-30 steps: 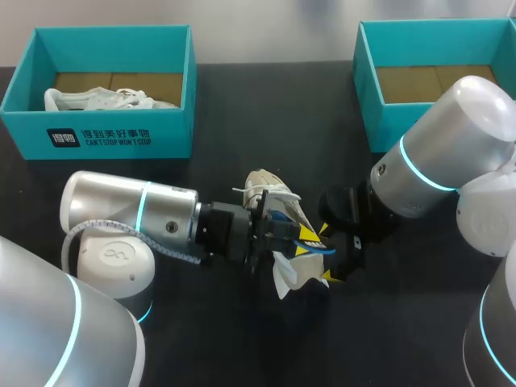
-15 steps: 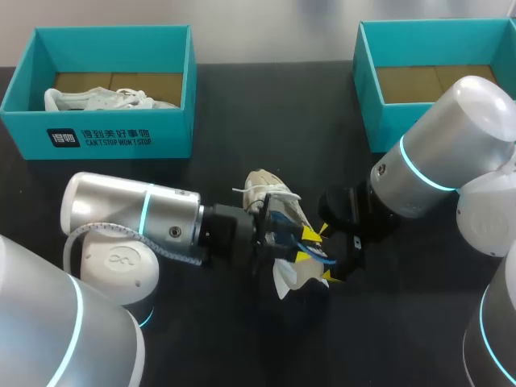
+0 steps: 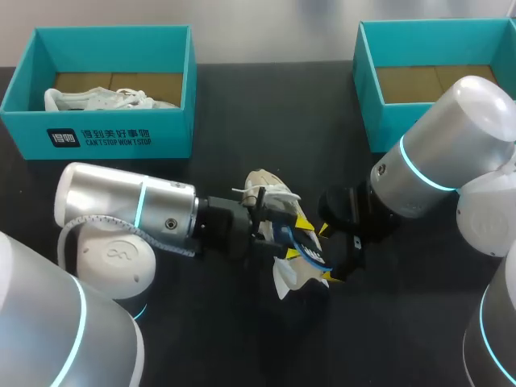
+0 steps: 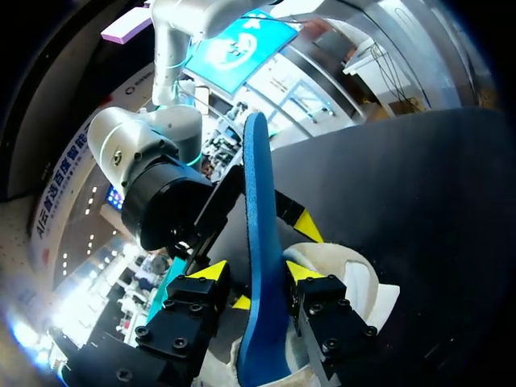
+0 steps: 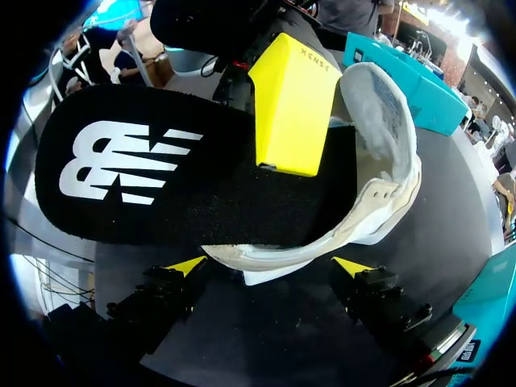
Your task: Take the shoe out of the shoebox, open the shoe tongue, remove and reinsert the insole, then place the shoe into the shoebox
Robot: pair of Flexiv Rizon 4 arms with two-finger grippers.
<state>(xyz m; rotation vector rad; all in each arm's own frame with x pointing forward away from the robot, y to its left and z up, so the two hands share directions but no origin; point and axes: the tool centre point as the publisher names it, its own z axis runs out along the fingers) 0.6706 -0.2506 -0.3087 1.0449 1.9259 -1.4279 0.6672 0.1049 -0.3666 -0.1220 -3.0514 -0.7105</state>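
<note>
Left fingers [image 4: 208,272] stand open on both sides of the insole [image 4: 260,242]. It stands on edge between their yellow tips, its long axis running up and away from the shoe's opening toward the right arm. In the right wrist view one of these yellow fingers stands in front of the insole's black top face.

Right fingers [image 5: 187,264] are spread wide. The near end of the shoe [image 3: 264,184] lies between and just ahead of their tips, and I cannot tell whether either tip touches it.

The white shoe lies on the dark table [image 3: 242,339] near its middle, between the two arms. Its long axis runs from the far side toward the near side, leaning slightly right at the near end. Laces show at the far end and the padded collar curves round at the near end, by the right fingers.

Since a second ago the left arm [image 3: 121,205] has drawn back a little toward the left edge and its wrist has turned, so the yellow tips sit at a new angle to the insole. The shoe and the right arm [image 3: 451,137] have not shifted.

Well apart at the far left stands a teal shoebox [image 3: 105,137] with a second white shoe [image 3: 97,99] inside. Another teal box [image 3: 367,105] stands at the far right.
</note>
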